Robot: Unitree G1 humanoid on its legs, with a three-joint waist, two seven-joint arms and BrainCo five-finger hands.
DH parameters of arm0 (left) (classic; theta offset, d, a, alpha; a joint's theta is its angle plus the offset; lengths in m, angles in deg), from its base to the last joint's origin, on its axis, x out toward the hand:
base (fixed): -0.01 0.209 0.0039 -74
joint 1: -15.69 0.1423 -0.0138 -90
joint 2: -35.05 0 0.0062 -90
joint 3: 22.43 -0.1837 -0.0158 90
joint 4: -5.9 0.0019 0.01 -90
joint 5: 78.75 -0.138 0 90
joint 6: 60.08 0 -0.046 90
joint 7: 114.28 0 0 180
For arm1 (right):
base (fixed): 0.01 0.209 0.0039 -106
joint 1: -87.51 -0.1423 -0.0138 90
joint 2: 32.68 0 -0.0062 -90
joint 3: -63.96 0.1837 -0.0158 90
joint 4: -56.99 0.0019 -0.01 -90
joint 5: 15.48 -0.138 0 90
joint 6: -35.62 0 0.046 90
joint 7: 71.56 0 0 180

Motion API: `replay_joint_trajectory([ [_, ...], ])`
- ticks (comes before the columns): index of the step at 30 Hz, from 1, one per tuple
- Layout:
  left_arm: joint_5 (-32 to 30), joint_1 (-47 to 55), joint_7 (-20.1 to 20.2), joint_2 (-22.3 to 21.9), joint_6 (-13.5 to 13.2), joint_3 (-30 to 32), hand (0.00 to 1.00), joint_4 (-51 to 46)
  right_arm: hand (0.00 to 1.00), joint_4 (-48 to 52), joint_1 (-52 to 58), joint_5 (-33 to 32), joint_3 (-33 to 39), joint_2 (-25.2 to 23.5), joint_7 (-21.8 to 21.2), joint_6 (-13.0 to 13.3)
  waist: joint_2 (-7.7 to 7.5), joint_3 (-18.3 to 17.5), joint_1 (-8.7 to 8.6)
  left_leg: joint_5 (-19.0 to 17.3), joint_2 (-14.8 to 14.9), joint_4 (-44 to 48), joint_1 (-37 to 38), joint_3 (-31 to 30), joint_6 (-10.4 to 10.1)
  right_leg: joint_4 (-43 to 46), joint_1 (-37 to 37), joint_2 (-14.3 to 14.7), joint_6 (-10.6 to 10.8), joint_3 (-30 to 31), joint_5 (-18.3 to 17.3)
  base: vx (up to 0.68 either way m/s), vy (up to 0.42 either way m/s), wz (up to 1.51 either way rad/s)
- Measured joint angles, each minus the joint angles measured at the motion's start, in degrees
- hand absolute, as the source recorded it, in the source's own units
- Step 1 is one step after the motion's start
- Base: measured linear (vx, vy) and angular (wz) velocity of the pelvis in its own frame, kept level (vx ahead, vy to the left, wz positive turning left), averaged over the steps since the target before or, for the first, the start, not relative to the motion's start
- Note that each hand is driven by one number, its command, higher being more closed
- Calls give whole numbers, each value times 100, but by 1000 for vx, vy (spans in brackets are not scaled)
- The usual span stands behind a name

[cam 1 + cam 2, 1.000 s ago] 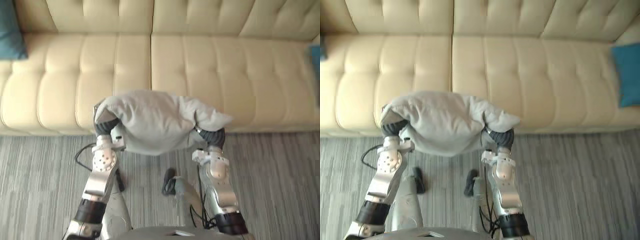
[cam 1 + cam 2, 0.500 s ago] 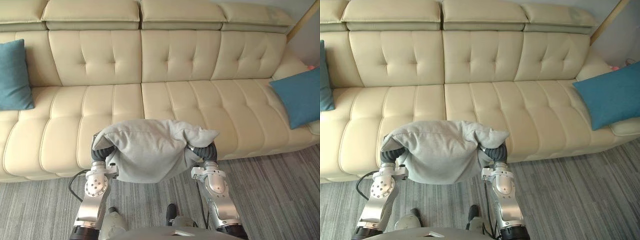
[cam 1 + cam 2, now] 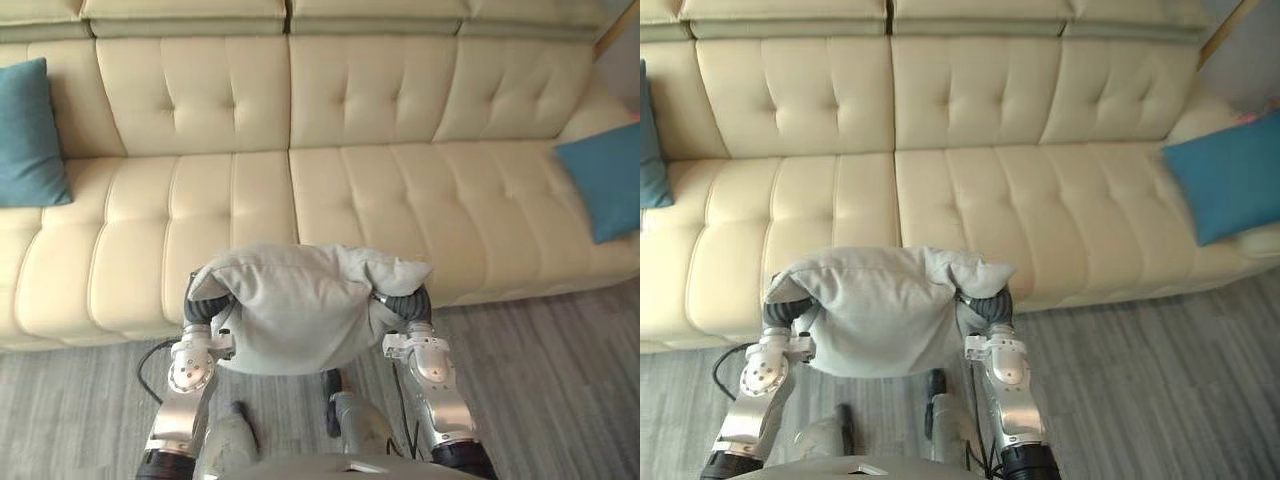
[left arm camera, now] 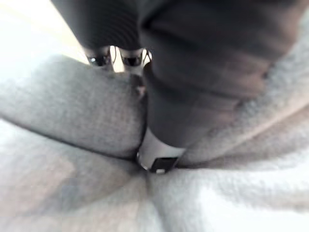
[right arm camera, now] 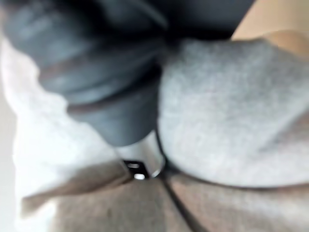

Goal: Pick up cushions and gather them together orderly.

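You have the grey cushion (image 3: 305,305) held above the carpet (image 3: 560,380), just in front of the cream sofa (image 3: 380,180). Your left hand (image 3: 203,308) and right hand (image 3: 406,303) each pinch one end, thumbs sunk into the fabric. The left blue cushion (image 3: 30,135) and right blue cushion (image 3: 605,190) sit at the sofa's far ends.

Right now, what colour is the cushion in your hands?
The cushion is light grey; the left eye view shows it best.

A cream tufted sofa (image 3: 350,200) stood on the grey striped carpet (image 3: 560,380), and on its seat lay a teal cushion (image 3: 30,135) leaning against the backrest at the left end and a second teal cushion (image 3: 605,190) propped at the right end.
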Motion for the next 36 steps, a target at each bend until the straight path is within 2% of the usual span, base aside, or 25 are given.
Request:
replay_joint_trajectory([
  [1,-11,-8,15,-1,2,-17,100,1,100,12,39,2,-3,2,-4,1,-3,-7,-29,2,10,33,13,-69,-132,-18,42,-28,87,-45,149,189,-185,50],
  [2,-105,30,17,-99,4,-58,100,1,100,33,117,1,-38,26,-31,-9,189,-13,-17,-99,270,125,23,-241,-273,270,16,158,-41,-255,-4,302,-224,33],
  [3,-120,70,33,-178,6,-100,100,-22,100,132,291,-4,-47,49,-37,-10,261,-35,-2,-88,445,390,28,-312,-251,462,74,294,-151,-456,-211,426,-280,28],
  [4,-132,111,44,-287,8,-102,100,-43,100,301,426,-10,-50,70,-42,-51,271,-34,18,-67,602,1251,-164,-353,-209,641,170,396,-276,-577,-318,499,-283,41],
  [5,-124,154,61,-433,18,-98,100,-90,100,675,648,-25,-56,159,-45,-71,347,-47,29,193,933,2366,-586,-329,85,642,408,567,-410,-832,-407,416,-254,21],
  [6,-116,182,62,-458,18,-99,100,-133,100,807,704,-26,-63,193,-45,-71,347,-48,49,365,1053,2692,-699,-279,205,621,500,619,-456,-857,-436,461,-261,7],
  [7,-90,233,98,-486,18,-112,100,-264,100,1223,814,-39,-71,317,-36,-69,350,-51,153,650,1274,3421,-949,-121,376,517,798,689,-638,-894,-555,336,-160,-19],
  [9,-80,232,139,-538,18,-163,100,-432,100,1599,824,-69,-56,404,46,-55,398,-82,246,444,1291,3930,-1151,71,392,364,1086,679,-710,-854,-613,303,-55,-16],
  [11,-72,228,148,-566,17,-145,100,-619,100,1782,831,-91,-55,418,53,-40,418,-101,306,181,1232,3787,-1318,262,430,182,1321,601,-709,-846,-614,238,74,6],
  [12,-73,219,149,-605,15,-123,100,-694,100,1814,831,-90,-56,423,52,-40,420,-102,371,42,1119,3345,-1384,335,429,145,1457,482,-691,-855,-624,198,128,14],
  [14,-75,224,158,-643,15,-112,100,-741,100,1814,832,-90,-56,438,52,-40,439,-114,414,18,929,2674,-1425,330,424,162,1564,325,-614,-879,-670,197,221,18],
  [15,-78,302,171,-678,15,-108,100,-816,100,1816,860,-89,-57,473,45,-38,554,-232,452,503,755,1544,-1289,277,416,189,1589,267,-425,-880,-778,214,348,4],
  [16,-79,413,179,-696,10,-102,100,-884,100,1793,890,-88,-61,489,30,-38,680,-351,499,663,751,1091,-1179,140,128,180,1630,303,-174,-807,-945,183,318,4],
  [17,-78,411,180,-619,13,-81,100,-853,100,1692,900,-86,-71,325,4,-64,531,-393,509,654,590,1101,-1173,215,162,156,1646,181,-85,-712,-1005,180,293,-1],
  [18,-76,472,180,-550,13,-55,100,-854,100,1603,939,-82,-106,160,-30,-76,423,-426,549,638,479,1042,-1092,283,207,125,1644,79,-107,-626,-970,141,232,7],
  [20,-74,672,183,-441,13,73,100,-890,100,1602,1034,-54,-152,-27,-185,-108,307,-499,574,571,411,1012,-955,409,315,-41,1754,10,-109,-519,-810,102,196,-10],
  [21,-74,694,189,-417,13,82,100,-900,100,1602,1036,-54,-170,-26,-199,-108,284,-512,575,561,409,1002,-938,427,326,-83,1772,11,-109,-475,-776,40,119,-22],
  [23,-75,719,289,-336,12,81,100,-898,100,1577,1040,-54,-203,-24,-227,-107,127,-609,592,556,399,927,-921,533,328,-333,1798,7,-94,-310,-702,-8,57,-29],
  [25,-75,738,400,-305,14,37,100,-810,100,1365,1040,-58,-146,-26,-231,-102,11,-689,506,567,372,850,-920,553,312,-598,1850,9,-45,-223,-642,-60,0,-23],
  [29,-76,752,480,-295,25,-108,100,-568,100,905,1018,-60,-47,-7,-238,-102,-40,-728,395,695,336,661,-884,593,291,-833,1836,23,-36,-84,-489,-56,-6,-12],
  [34,-77,752,491,-285,65,-102,100,-354,100,472,860,-42,-57,-7,-248,-108,-39,-732,383,848,290,485,-886,633,297,-948,1755,17,-18,8,-363,-36,2,-7],
  [36,-82,648,477,-115,65,-109,100,-326,100,426,631,-3,-85,1,-241,-109,-42,-734,379,1053,218,191,-884,657,306,-998,1627,-7,-18,33,-320,-55,-11,3],
])
